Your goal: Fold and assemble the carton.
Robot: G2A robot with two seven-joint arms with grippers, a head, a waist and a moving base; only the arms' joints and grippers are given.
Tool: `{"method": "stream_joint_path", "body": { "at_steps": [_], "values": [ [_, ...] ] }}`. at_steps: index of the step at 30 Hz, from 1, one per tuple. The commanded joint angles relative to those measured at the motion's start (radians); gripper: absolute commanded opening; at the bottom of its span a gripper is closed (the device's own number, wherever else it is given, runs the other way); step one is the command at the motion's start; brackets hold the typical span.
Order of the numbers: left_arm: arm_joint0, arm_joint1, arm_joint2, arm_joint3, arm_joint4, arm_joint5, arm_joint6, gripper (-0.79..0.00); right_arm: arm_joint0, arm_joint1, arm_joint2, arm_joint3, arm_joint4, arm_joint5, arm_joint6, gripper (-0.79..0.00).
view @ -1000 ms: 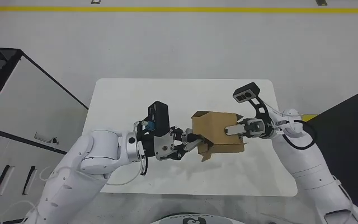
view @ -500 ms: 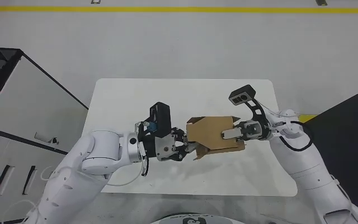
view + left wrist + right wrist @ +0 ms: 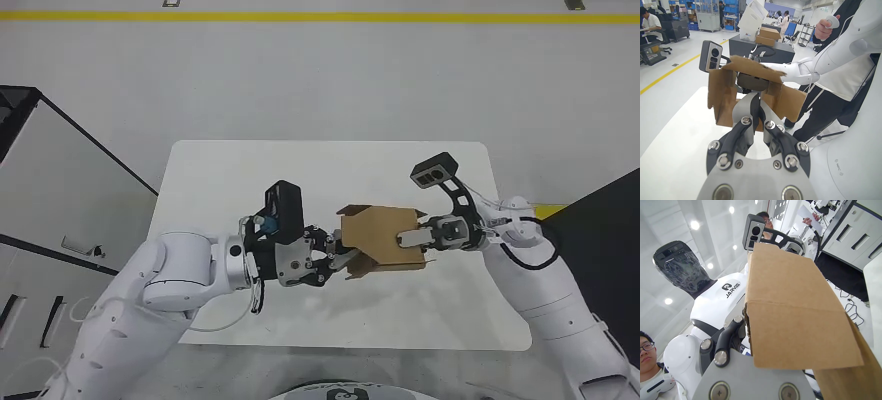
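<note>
A brown cardboard carton point(image 3: 385, 235) is held above the middle of the white table point(image 3: 250, 180), between both arms. My left gripper point(image 3: 340, 258) is shut on nothing at the carton's open end; in the left wrist view its closed fingers point(image 3: 758, 108) hold no flap, and I look into the half-formed carton point(image 3: 723, 91) with loose flaps sticking out. My right gripper point(image 3: 405, 239) grips the opposite end, one finger lying on the top panel. In the right wrist view the carton point(image 3: 791, 313) hides those fingertips.
A grey cabinet point(image 3: 40, 170) stands on the floor off the table's left side. The tabletop point(image 3: 677, 132) under the carton carries nothing else. A yellow floor line point(image 3: 320, 16) runs beyond the far edge.
The carton and my right gripper have shifted a little to the left, toward the left gripper, and the carton has turned flatter. The left gripper stays shut and holds no flap.
</note>
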Motion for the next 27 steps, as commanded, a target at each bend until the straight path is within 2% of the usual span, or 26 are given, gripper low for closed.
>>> {"method": "stream_joint_path", "body": {
  "at_steps": [1, 20, 27],
  "values": [
    [0.002, 0.001, -0.013, -0.001, -0.001, 0.002, 0.003, -0.785, -0.004, 0.001, 0.01, 0.001, 0.002, 0.0, 0.0, -0.785],
    [0.039, 0.013, -0.091, -0.005, -0.001, 0.003, 0.005, -0.785, -0.041, 0.0, 0.088, 0.033, -0.001, -0.002, -0.002, -0.785],
    [0.057, 0.015, -0.107, -0.016, 0.001, 0.005, 0.007, -0.785, -0.046, -0.003, 0.097, 0.088, -0.066, 0.006, -0.072, -0.785]
  ]
}}
